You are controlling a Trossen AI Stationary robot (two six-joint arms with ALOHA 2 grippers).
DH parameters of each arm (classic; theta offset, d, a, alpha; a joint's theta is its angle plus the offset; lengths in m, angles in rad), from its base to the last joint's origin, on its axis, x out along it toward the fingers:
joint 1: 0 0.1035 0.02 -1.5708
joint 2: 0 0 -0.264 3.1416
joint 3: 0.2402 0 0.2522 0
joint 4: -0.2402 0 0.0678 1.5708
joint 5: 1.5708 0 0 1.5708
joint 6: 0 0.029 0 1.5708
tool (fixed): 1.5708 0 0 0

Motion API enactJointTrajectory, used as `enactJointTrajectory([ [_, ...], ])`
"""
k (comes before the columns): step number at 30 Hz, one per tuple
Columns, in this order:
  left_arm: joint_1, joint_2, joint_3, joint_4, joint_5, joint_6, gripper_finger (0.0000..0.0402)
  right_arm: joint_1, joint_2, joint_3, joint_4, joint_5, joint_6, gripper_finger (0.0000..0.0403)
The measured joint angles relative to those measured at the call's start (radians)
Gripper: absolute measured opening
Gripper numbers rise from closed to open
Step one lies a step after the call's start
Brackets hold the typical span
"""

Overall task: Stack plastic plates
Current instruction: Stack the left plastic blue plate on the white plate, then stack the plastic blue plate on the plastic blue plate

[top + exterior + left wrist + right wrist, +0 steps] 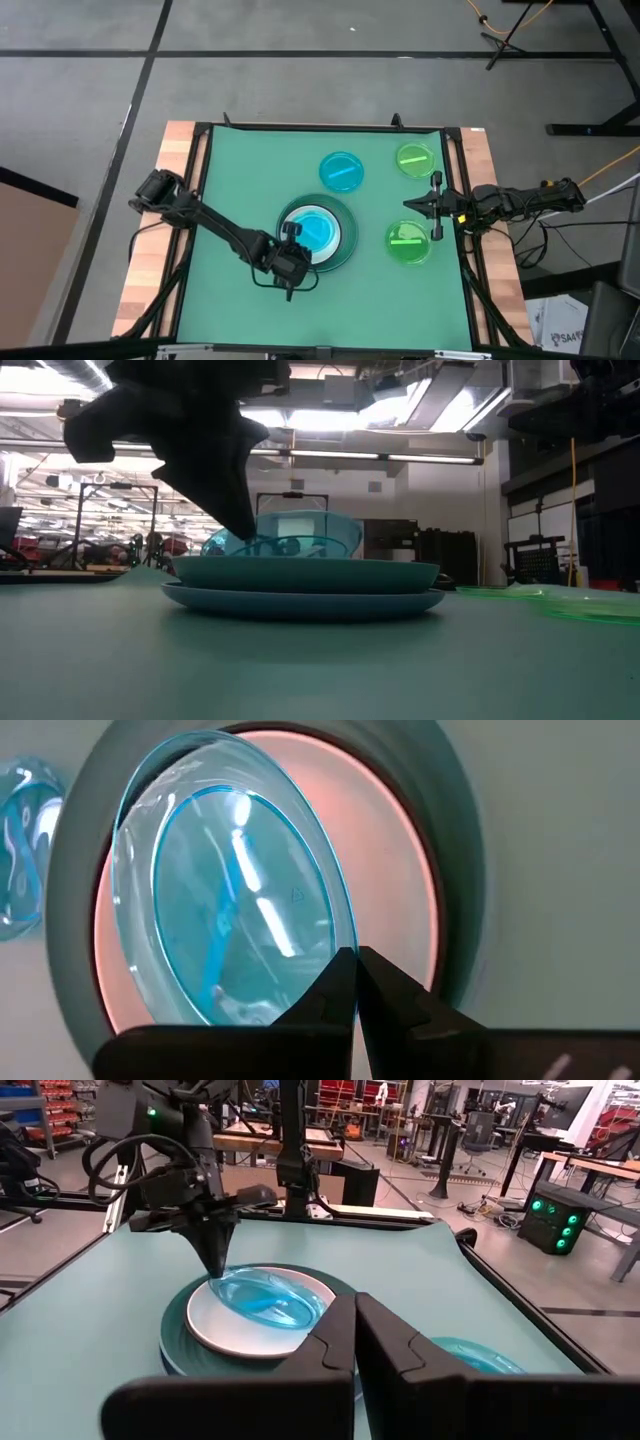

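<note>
A stack sits mid-table: a blue plate at the bottom, then a large dark green plate, a black plate and a white plate [235, 1336]. On top is a small cyan plate [318, 230], which my left gripper [290, 262] is shut on at the stack's near-left side. The blue and black plates show only at their edges. A second cyan plate [341, 172] lies flat beyond the stack. Two green plates [414, 159] [409, 243] lie flat on the right. My right gripper [412, 204] hovers shut between the green plates. My left gripper pinches the cyan plate's rim [338, 942] between its two fingertips, on the plate's near-left side. The fingers come down from above, slanting toward the stack. The plate sits tilted in the hold, its far side [305, 1318] resting on the white plate.
The green mat [240, 170] has open room left of and in front of the stack. Wooden strips [150, 260] and black frame rails border the mat. Beyond the table are other workstations and a stand.
</note>
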Motion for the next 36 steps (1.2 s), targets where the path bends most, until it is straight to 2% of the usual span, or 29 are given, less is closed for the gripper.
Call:
enactJointTrajectory([
  [5, 0.017, 0.000, 0.000, -0.003, 0.000, -0.094, 0.0010, 0.000, 0.000, 0.000, -0.006, -0.002, 0.008, 0.0001],
  [13, 0.031, -0.001, 0.002, -0.015, 0.004, -0.123, 0.0083, 0.000, 0.000, 0.000, -0.024, -0.011, 0.025, 0.0001],
  [16, 0.032, -0.002, 0.033, -0.025, 0.039, -0.123, 0.0100, 0.000, 0.000, 0.000, -0.024, -0.011, 0.026, 0.0001],
  [22, 0.032, -0.004, 0.137, -0.082, 0.076, -0.136, 0.0102, 0.000, 0.000, 0.000, -0.024, -0.011, 0.026, 0.0001],
  [27, 0.051, -0.005, 0.164, -0.086, 0.002, -0.115, 0.0101, 0.000, 0.000, 0.000, -0.016, -0.002, 0.026, 0.0001],
  [36, 0.203, -0.005, 0.152, -0.002, 0.034, -0.112, 0.0101, 0.000, 0.000, 0.000, 0.043, 0.035, -0.035, 0.0001],
])
